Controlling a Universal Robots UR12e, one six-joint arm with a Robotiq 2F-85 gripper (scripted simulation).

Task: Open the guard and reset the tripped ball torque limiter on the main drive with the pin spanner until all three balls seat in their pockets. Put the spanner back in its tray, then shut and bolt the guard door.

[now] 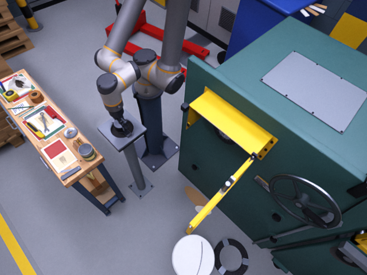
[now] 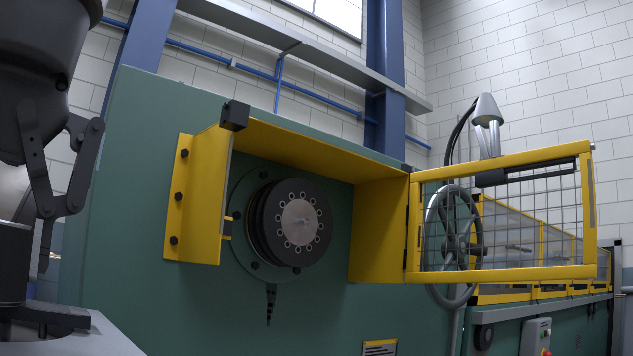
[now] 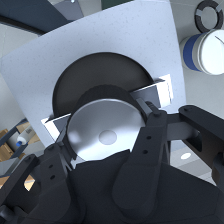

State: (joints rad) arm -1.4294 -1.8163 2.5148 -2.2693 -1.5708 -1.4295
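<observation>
On the grey pedestal tray (image 1: 122, 129) left of the green machine, the pin spanner (image 3: 106, 127), a round knurled tool with a silver face, sits over the tray's dark round recess, and my gripper (image 3: 105, 140) is closed around it. On the machine's front the yellow guard door (image 2: 500, 219) stands swung open to the right. Inside the guard housing (image 1: 229, 121) the black torque limiter disc (image 2: 297, 221) shows a ring of small holes around a silver hub. I cannot tell whether its balls are seated. The spanner's underside is hidden.
Behind the pedestal rises the arm's dark base column (image 1: 151, 118). A wooden workbench (image 1: 47, 124) with hand tools stands to the left. A white bucket (image 1: 193, 254) and a black ring (image 1: 231, 256) lie on the floor below the open door. A handwheel (image 1: 305, 201) juts from the machine.
</observation>
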